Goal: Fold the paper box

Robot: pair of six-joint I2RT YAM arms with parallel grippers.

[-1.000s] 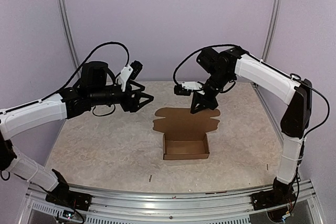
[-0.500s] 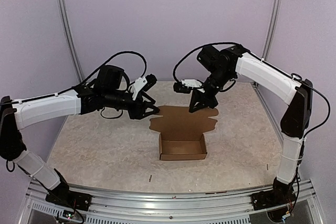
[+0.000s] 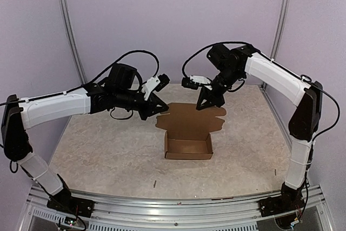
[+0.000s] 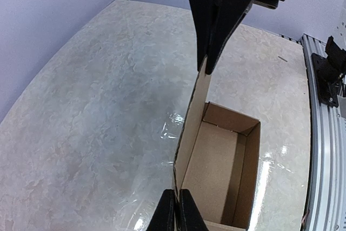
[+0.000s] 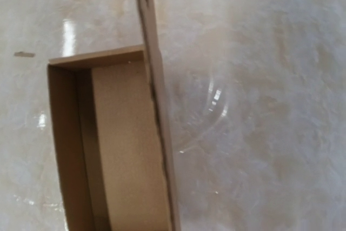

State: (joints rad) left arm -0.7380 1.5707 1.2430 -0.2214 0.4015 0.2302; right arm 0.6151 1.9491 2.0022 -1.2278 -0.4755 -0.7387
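Brown cardboard paper box, a shallow open tray, sits midway on the pale marbled table, its rear lid pinched by the left gripper at the left corner and the right gripper at the far edge, so closing it likely needs a joint forward swing.

No readable text anywhere; paper box bears no print.

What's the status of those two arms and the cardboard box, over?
Left gripper shut on paper box lid, left corner. Right gripper shut on lid's far edge. Tray formed, lid open. No obstruction seen.
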